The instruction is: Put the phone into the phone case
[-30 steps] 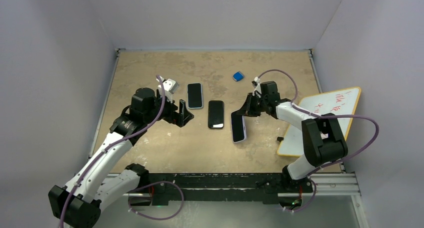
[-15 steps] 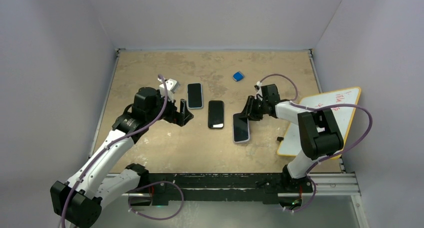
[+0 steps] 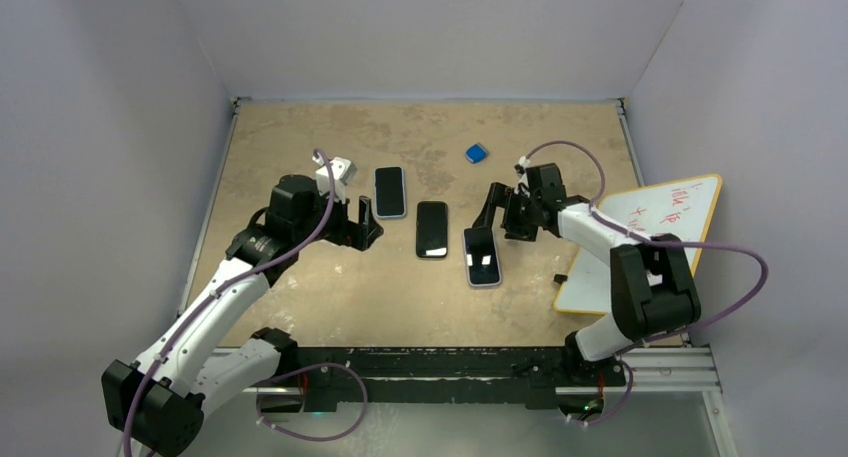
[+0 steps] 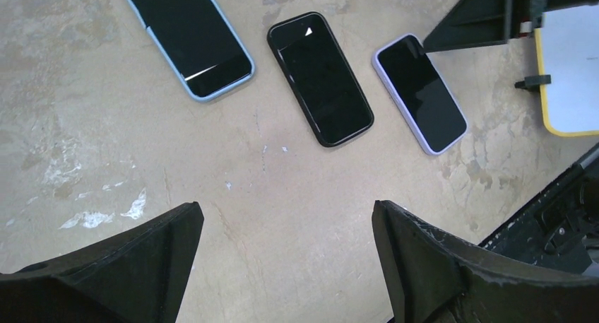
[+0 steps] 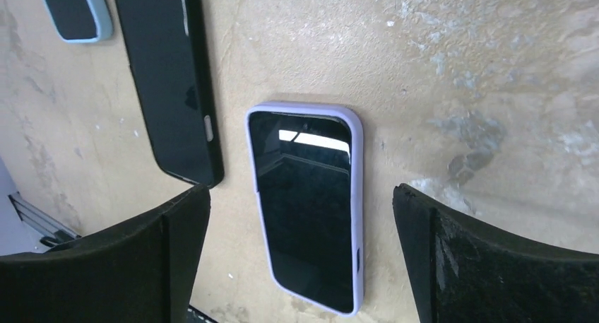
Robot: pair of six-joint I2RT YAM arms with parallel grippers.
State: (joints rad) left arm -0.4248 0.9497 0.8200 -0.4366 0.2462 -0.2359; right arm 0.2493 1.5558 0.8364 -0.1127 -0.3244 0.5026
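A phone with a dark screen lies flat in a lilac phone case (image 3: 481,256) (image 5: 307,203) (image 4: 420,93) right of the table's middle. My right gripper (image 3: 503,214) (image 5: 301,192) hangs open just above its far end, one finger on each side, touching nothing. A black phone (image 3: 432,229) (image 4: 320,68) (image 5: 168,83) lies to its left. Further left lies a phone in a light blue case (image 3: 390,191) (image 4: 187,37). My left gripper (image 3: 366,223) (image 4: 286,210) is open and empty over bare table, left of the black phone.
A yellow-framed whiteboard (image 3: 650,237) lies at the right edge, with a small black cap (image 3: 560,278) beside it. A small blue object (image 3: 476,153) sits towards the back. Grey walls close in the table on three sides.
My right gripper has opened and let go of the lilac-cased phone, which went from tilted on its edge to lying flat. The left arm has barely moved.
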